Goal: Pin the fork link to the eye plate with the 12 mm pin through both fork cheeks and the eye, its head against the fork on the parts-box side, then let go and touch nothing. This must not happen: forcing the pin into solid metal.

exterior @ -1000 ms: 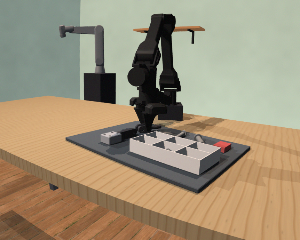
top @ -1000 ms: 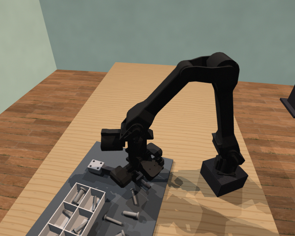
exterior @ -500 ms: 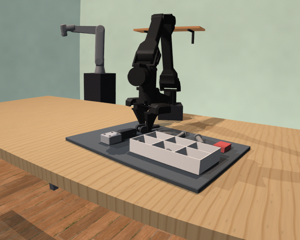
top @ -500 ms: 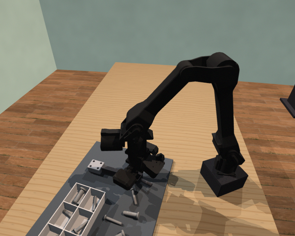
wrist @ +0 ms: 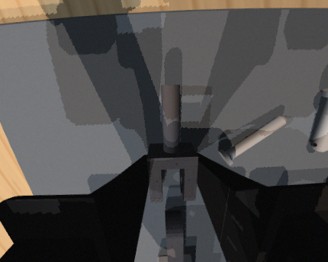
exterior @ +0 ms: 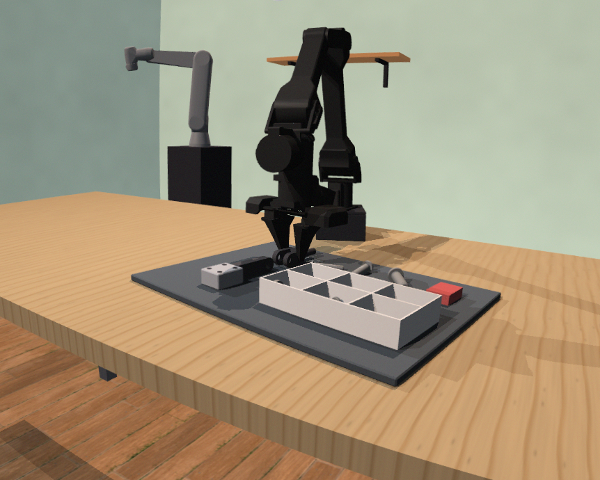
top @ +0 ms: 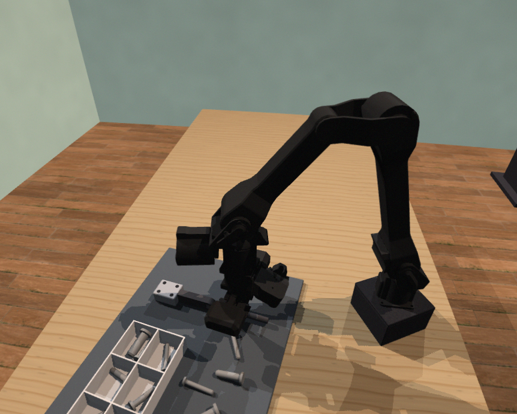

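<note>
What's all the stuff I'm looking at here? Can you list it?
Table: one, light wood, under everything.
Mat: one, dark grey, on the table.
Parts box: one, white, six compartments, on the mat.
Pins: several, grey, loose on the mat and in the box.
Eye plate: one, pale grey block with dark bar, on the mat.
Block: one, red, beside the box.
Fork link: one, grey, in the gripper.
Gripper: one, black, shut on the fork link.

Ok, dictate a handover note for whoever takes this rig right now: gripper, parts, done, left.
Gripper: shut on the fork link, low over the grey mat.
Eye plate: on the mat, running from its pale mounting block toward the gripper.
Pins: loose on the mat and in the parts box.
Done: fork gripped.
Left: confirm fork over eye, insert pin, release, retreat.
</note>
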